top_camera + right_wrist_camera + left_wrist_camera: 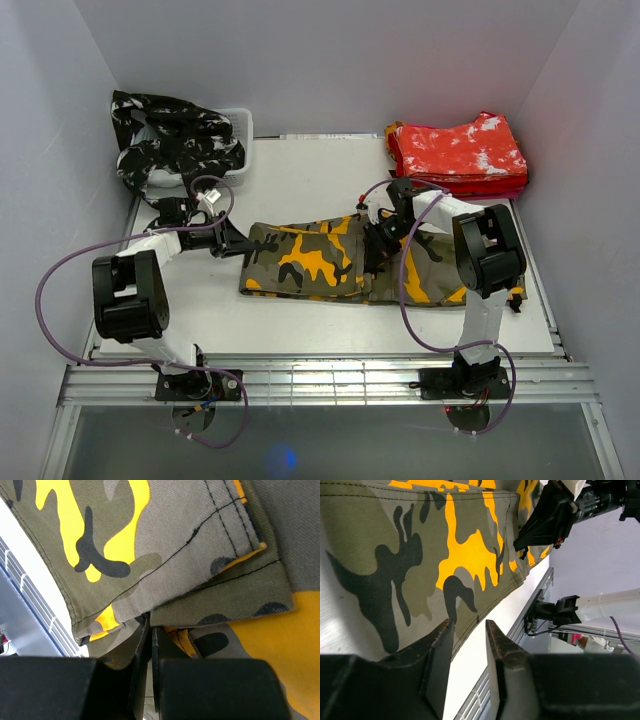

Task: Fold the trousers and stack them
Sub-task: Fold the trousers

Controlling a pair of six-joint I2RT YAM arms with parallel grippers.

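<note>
A white plastic bin (242, 130) stands at the far left corner of the tabletop (300, 180). It holds a loose heap of black trousers (175, 140) with white blotches, which spills over its front and left rim; how many pairs are in the heap cannot be told. At the far right corner lie the red trousers (460, 155), white-splashed and folded into a flat rectangular stack, its layers too close to count.

One pair of olive trousers (310, 262) lies across the middle of the tabletop, a long flat band of twill with orange-yellow, black and grey patches and dark stitched seams and hems.

There are two arms. The left end effector (240, 245) is raised at the band's left end. In its wrist view the dark, worn fingers (437, 665) stand apart with bare tabletop showing through the gap, and the cloth's edge lies at the mouth of that gap, by the left fingertip.

The right end effector (375, 255) bears down on the middle of the band. In its wrist view the fingers are pressed together, their tips against a layered, stitched edge of the olive cloth. Whether they nip any cloth cannot be told.
</note>
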